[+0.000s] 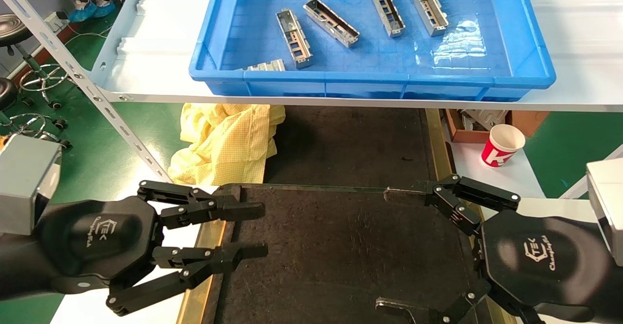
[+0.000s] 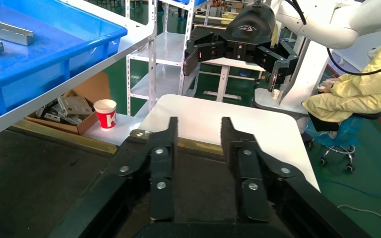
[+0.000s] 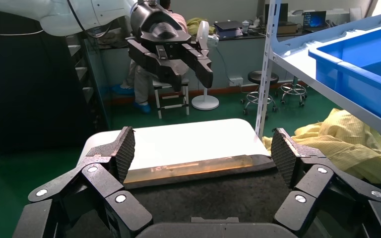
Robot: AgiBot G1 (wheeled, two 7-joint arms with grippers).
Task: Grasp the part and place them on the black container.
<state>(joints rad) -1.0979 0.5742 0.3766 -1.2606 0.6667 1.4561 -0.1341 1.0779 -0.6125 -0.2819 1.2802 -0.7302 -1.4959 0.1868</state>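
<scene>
Several silver channel parts lie in the blue bin point(image 1: 530, 61) on the white shelf, among them one part point(image 1: 294, 37) at the left, one point(image 1: 331, 22) beside it and one point(image 1: 386, 8) farther right. The black container point(image 1: 340, 251) lies below the shelf, bare, with brass strips along its sides. My left gripper point(image 1: 255, 230) is open and empty over the container's left edge; it also shows in its wrist view point(image 2: 198, 131). My right gripper point(image 1: 387, 248) is open wide and empty over the container's right side; it also shows in its wrist view point(image 3: 202, 148).
A yellow cloth point(image 1: 226, 141) lies left of the black surface under the shelf. A red and white paper cup point(image 1: 502, 145) stands at the right beside a cardboard box point(image 1: 486, 122). A slanted metal shelf post point(image 1: 87, 85) crosses the left side.
</scene>
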